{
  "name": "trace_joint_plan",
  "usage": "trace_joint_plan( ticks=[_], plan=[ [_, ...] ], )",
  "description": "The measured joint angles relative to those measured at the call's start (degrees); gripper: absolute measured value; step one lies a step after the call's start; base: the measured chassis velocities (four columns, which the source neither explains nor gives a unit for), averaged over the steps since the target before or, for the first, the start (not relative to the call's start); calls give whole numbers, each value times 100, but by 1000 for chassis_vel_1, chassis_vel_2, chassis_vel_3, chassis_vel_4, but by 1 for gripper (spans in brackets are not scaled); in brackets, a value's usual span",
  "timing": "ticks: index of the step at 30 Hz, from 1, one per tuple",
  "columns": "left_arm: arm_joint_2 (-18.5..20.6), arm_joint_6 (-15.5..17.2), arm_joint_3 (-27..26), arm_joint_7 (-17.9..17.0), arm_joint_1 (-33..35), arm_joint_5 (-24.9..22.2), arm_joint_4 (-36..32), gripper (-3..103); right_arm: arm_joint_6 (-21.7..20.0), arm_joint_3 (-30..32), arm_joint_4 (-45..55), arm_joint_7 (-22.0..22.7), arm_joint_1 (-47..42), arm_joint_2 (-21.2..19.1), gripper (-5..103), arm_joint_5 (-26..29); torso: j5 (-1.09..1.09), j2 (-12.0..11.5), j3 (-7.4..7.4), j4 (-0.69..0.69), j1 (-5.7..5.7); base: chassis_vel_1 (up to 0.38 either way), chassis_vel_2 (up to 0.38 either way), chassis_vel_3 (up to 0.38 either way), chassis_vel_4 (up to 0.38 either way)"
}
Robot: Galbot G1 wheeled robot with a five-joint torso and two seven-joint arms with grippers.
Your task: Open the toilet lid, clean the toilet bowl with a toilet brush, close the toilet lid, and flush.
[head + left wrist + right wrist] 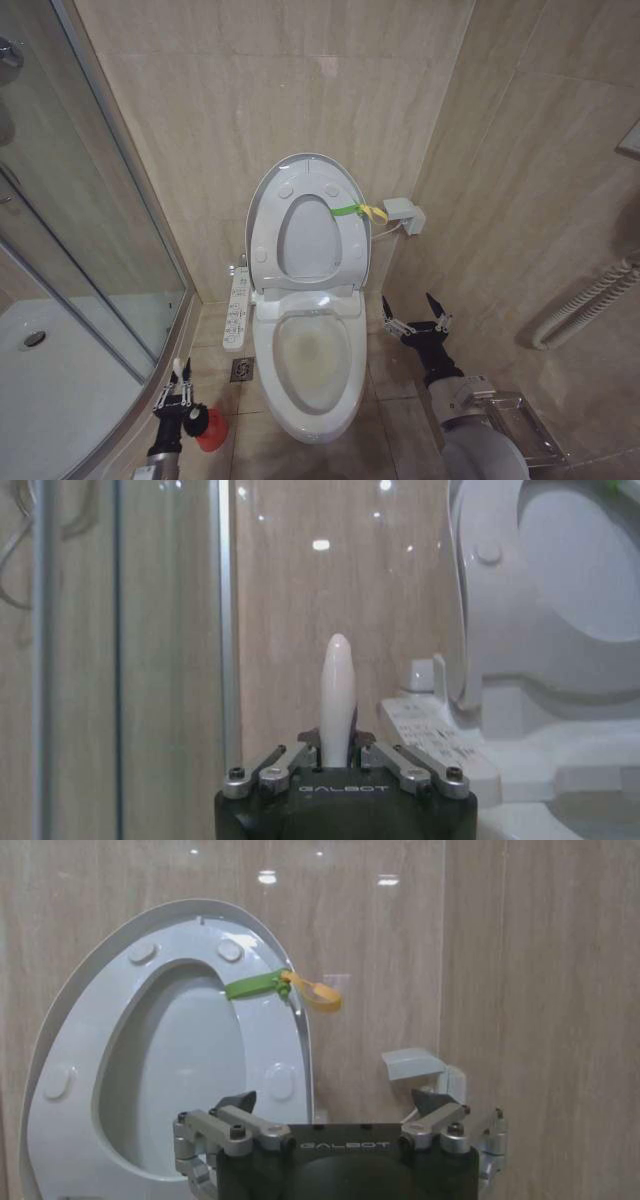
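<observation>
The left gripper (338, 761) is pinching the thin, stiff white toilet brush (338, 697) handle low; probably light, slippery.

Toilet lid (306, 215) upright behind toilet bowl (312, 362)

"GALBOT" stands on the left tool (338, 769) body and on the right tool (340, 1114) body.

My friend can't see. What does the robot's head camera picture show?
A white toilet bowl sits open, its toilet lid raised against the tiled wall. The left claw grips the toilet brush lifted out of its red holder beside the toilet, while the right claw waits open on the other side.
</observation>
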Motion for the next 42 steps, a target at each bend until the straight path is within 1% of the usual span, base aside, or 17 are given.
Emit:
trace_joint_plan(
  ticks=[2, 3, 6, 8, 12, 13, 20, 29, 33, 42],
  plan=[
    [-1, 0, 104, 27, -194, -3, 287, 19, 0, 0, 0, 0, 0, 0, 100, 0, 1, 0, 0, 0, 0, 0, 0, 0, 0],
    [-1, 0, 104, 27, -194, -3, 287, 19, 0, 0, 0, 0, 0, 0, 100, 0, 1, 0, 0, 0, 0, 0, 0, 0, 0],
    [4, 2, 218, 62, -471, -25, 733, 19, 0, 0, 0, 0, 0, 0, 100, 0, 1, 0, 0, 1, 0, 0, 0, 0, 0],
    [4, 2, 242, 66, -530, -45, 825, 19, 0, 0, 0, 0, 0, 0, 100, 0, 1, 0, 0, 0, 0, 0, 0, 0, 0],
    [-10, 7, 364, 95, -849, -104, 1279, 19, 0, 0, 0, 0, 0, 0, 100, 0, 1, 0, 0, 0, 0, 0, 0, 0, 0],
    [-10, 7, 364, 95, -849, -104, 1279, 19, 0, 0, 0, 0, 0, 0, 100, 0, 1, 0, 0, 0, 0, 0, 0, 0, 0],
    [-17, 9, 548, 171, -1308, -106, 1926, 19, 0, 0, 0, 0, 0, 0, 100, 0, 0, 0, 0, 0, 0, 0, 0, 0, 0],
    [-31, 11, 761, 268, -1733, -158, 2359, 19, 0, 0, 0, 0, 0, 0, 100, 0, 1, 0, 0, 0, 0, 0, 0, 0, 0],
    [-87, 13, 879, 319, -1932, -183, 2657, 19, 0, 0, 0, 0, 0, 0, 100, 0, 1, 0, 0, 0, -1, 0, 0, 0, 0],
    [-206, 15, 949, 452, -2113, -168, 3135, 19, 0, 0, 0, 0, 0, 0, 100, 0, 1, 0, 0, 0, -1, 0, 0, 0, 0]
  ],
)
